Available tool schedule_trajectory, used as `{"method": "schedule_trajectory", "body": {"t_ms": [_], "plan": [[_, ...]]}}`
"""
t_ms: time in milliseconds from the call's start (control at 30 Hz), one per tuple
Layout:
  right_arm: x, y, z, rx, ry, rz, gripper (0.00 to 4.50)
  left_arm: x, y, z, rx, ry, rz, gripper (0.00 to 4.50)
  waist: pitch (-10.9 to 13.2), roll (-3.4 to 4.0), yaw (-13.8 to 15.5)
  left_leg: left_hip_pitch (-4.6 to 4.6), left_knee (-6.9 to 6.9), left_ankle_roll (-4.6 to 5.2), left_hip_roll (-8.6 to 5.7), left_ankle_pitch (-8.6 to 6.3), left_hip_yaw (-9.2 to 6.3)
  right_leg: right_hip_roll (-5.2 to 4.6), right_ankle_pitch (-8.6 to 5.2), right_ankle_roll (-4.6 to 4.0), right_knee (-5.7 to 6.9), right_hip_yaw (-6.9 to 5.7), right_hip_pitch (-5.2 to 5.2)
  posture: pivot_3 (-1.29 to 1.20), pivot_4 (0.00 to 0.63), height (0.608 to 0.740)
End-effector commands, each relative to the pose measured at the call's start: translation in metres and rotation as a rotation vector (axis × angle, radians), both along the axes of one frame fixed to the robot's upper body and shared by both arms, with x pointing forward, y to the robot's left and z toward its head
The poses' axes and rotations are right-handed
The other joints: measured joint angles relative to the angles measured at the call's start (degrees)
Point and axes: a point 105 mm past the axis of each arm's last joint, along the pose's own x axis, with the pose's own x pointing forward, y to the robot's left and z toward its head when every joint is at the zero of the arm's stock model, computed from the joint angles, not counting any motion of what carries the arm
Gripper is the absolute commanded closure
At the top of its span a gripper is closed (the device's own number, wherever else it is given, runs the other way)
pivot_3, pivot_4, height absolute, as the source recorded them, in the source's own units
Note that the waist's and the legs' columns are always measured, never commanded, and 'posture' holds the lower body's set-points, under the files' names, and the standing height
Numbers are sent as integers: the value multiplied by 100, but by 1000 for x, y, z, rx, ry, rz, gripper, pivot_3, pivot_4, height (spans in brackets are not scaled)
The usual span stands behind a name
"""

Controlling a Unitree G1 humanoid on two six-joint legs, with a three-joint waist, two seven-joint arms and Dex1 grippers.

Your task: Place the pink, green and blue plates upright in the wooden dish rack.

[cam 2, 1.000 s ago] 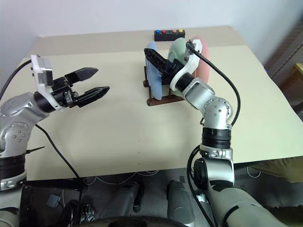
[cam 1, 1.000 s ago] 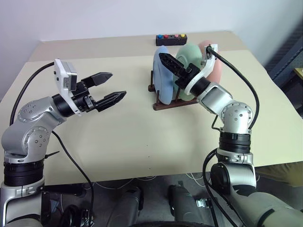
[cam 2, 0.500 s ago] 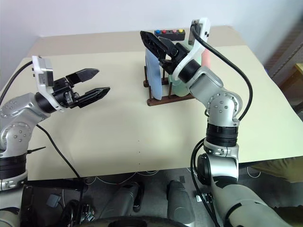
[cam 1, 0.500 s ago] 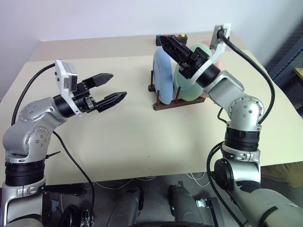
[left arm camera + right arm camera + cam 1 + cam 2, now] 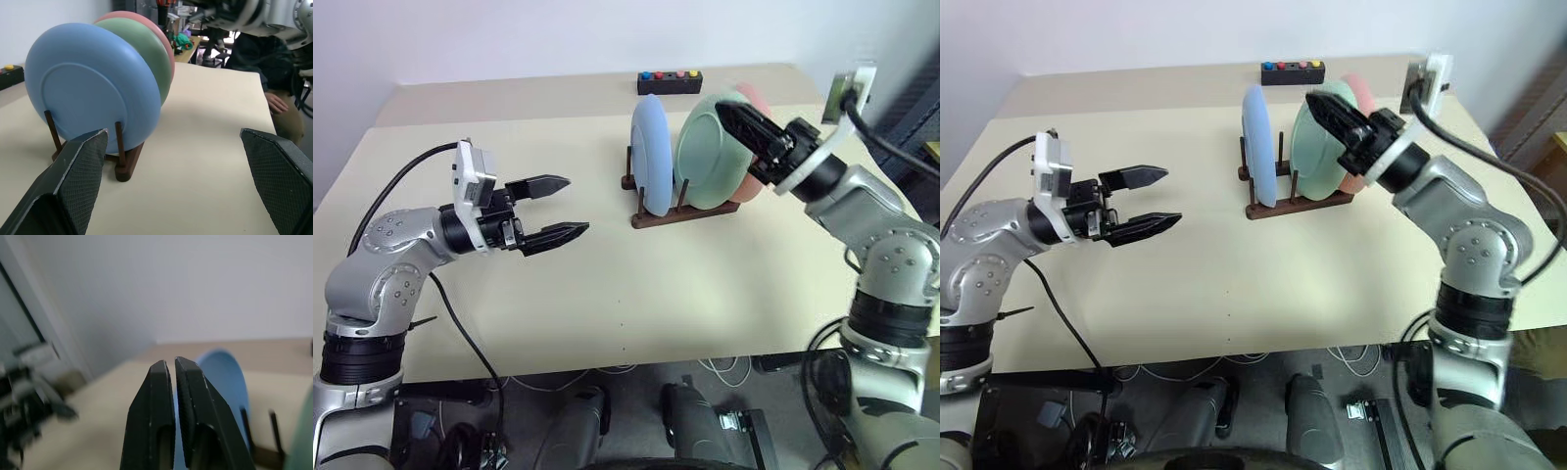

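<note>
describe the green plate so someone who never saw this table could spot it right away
On the beige table, find the small dark wooden dish rack near the far edge, holding three upright plates. The green plate is the middle one, between the blue plate and the pink plate.

Blue plate, green plate, pink plate: smooth matt finish, plastic-like, no glare. Wooden dish rack: dark brown wood, dull. Table: beige, matt, smooth. Left gripper fingers: black, fine cross-hatched pads. Arm housings: brushed silver metal.
</note>
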Motion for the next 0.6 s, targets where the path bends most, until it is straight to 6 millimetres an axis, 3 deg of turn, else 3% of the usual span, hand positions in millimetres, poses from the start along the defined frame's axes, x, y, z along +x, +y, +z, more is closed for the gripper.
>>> {"method": "schedule_trajectory", "body": {"t_ms": [33, 233, 400, 600], "plan": [[-18, -8, -4, -46, -27, 23, 4455, -2, -8, 5, 14, -43, -31, 33, 0, -1, 7, 0, 2, 1, 0, -1, 0, -1, 0, 0, -4, -1, 4, 0, 150, 740], [-19, -18, -28, -121, 13, -36, 4455, -2, -10, 4, 24, -45, -45, 33, 0, 0, -12, 2, 1, 2, 7, -1, 1, -4, 1, -1, -7, -1, 6, 0, 150, 740], [-1, -40, -70, -278, 59, -176, 4455, -2, -13, 5, 28, -53, -53, 33, 0, -2, 12, 3, 3, 2, 7, -1, 0, 1, 1, -1, -25, -9, 18, 0, 150, 740], [11, -48, -85, -350, 49, -244, 4455, -5, -14, 6, 33, -56, -58, 33, 0, -1, -3, 3, 3, 2, 8, -1, 1, 4, 3, -2, -32, -8, 20, 0, 150, 740]]}}
